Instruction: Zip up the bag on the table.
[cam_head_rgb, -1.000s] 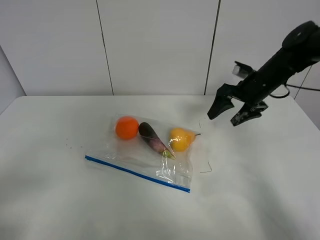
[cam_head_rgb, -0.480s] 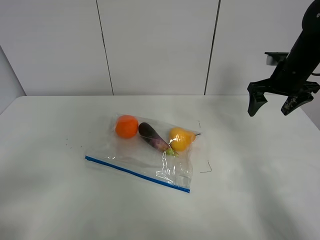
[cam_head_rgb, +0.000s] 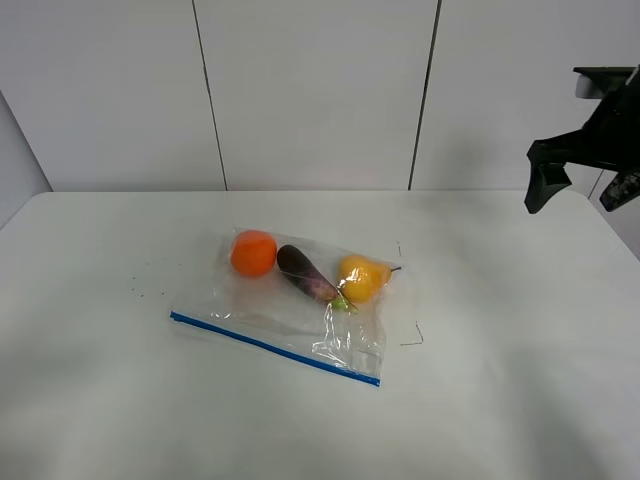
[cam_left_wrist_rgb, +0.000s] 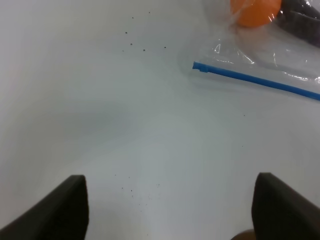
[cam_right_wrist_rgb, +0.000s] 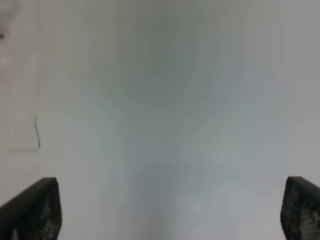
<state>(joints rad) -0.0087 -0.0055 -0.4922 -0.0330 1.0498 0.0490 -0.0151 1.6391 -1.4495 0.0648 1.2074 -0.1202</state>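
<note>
The clear bag (cam_head_rgb: 300, 300) lies flat mid-table on the white table (cam_head_rgb: 100, 400). An orange fruit (cam_head_rgb: 253, 253), a purple eggplant (cam_head_rgb: 305, 275) and a yellow fruit (cam_head_rgb: 362, 278) show through it. Its blue zip strip (cam_head_rgb: 275, 347) runs along the near edge. My right gripper (cam_head_rgb: 583, 195) hangs open and empty in the air, far right of the bag. Its wrist view shows only blurred white table between the open fingers (cam_right_wrist_rgb: 30, 210). My left gripper (cam_left_wrist_rgb: 170, 210) is open and empty above bare table. The zip strip's end (cam_left_wrist_rgb: 200, 66) lies ahead of it. The left arm is outside the exterior view.
A white panelled wall (cam_head_rgb: 310, 90) stands behind the table. Small dark specks (cam_head_rgb: 140, 290) lie left of the bag and thin pen marks (cam_head_rgb: 412, 340) to its right.
My right arm has swung up and to the right, away from the bag's right end, staying open. The bag has not moved.
</note>
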